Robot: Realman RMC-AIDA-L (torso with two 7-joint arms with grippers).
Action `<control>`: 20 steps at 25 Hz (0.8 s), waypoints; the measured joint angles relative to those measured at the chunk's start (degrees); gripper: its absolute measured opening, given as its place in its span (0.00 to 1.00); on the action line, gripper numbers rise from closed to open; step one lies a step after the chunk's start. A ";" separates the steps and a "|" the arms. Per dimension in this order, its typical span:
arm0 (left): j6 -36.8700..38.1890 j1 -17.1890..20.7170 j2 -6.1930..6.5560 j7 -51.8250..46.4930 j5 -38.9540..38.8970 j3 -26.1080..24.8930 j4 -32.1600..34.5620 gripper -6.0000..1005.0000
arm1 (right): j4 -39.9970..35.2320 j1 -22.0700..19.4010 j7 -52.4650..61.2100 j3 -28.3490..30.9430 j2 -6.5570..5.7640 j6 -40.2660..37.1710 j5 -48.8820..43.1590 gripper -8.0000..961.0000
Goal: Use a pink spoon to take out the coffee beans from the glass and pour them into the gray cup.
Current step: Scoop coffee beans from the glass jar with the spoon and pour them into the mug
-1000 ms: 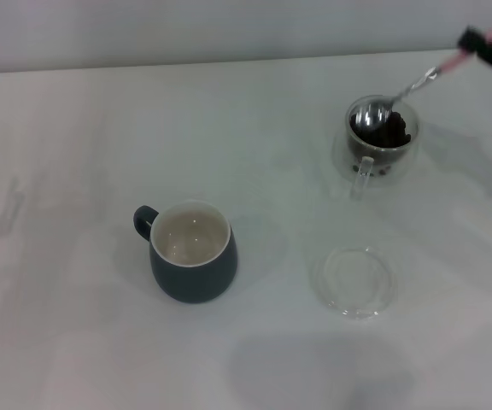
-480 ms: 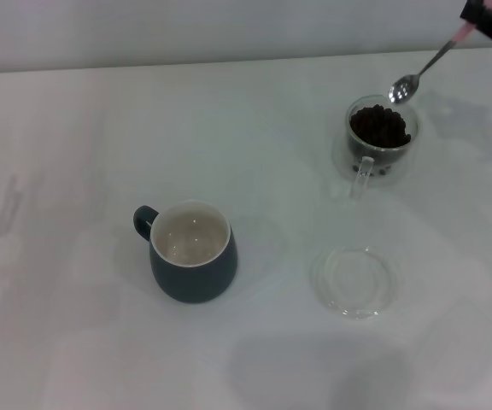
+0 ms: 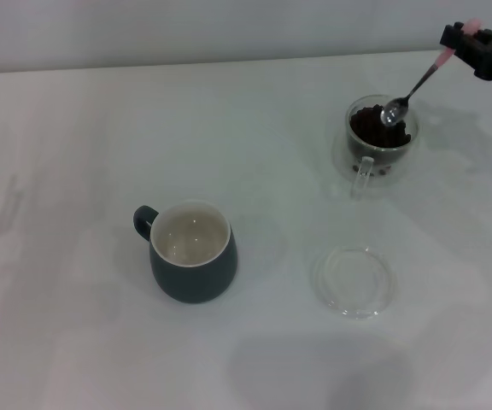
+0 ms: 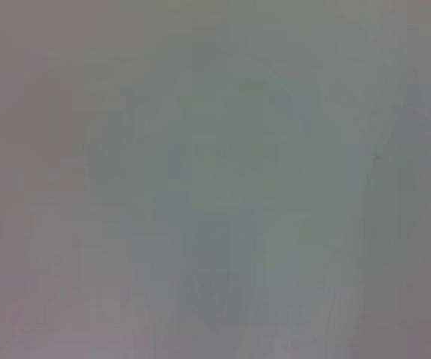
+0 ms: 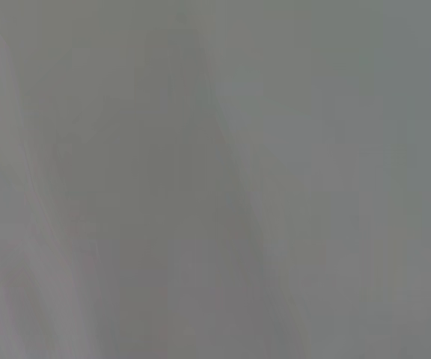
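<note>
One half-second on, the right hand (image 3: pixel 477 47), gripping the pink spoon (image 3: pixel 417 84), has dipped its empty bowl back over the coffee beans (image 3: pixel 379 128), so scooping restarts.

right gripper (image 3: pixel 478 44) cut off at edge — wrist views blank

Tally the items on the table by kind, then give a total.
Mugs: 2, the gray cup and the glass holding the coffee beans
Spoons: 1, the pink spoon, held by the right gripper
Clear saucers: 1
Total: 4
</note>
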 joint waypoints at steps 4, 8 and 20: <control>0.00 -0.05 0.08 -0.13 -0.76 0.00 0.02 0.83 | 0.42 -0.15 -0.39 0.00 0.17 -0.18 -0.14 0.17; 0.00 -0.05 0.07 -0.18 -0.82 0.00 0.02 0.83 | 0.92 -0.18 -0.79 0.00 0.39 -0.22 -0.16 0.17; 0.00 0.25 0.00 -0.21 -1.47 0.00 0.13 0.83 | 4.69 -0.18 -1.12 0.48 0.99 -0.34 0.36 0.17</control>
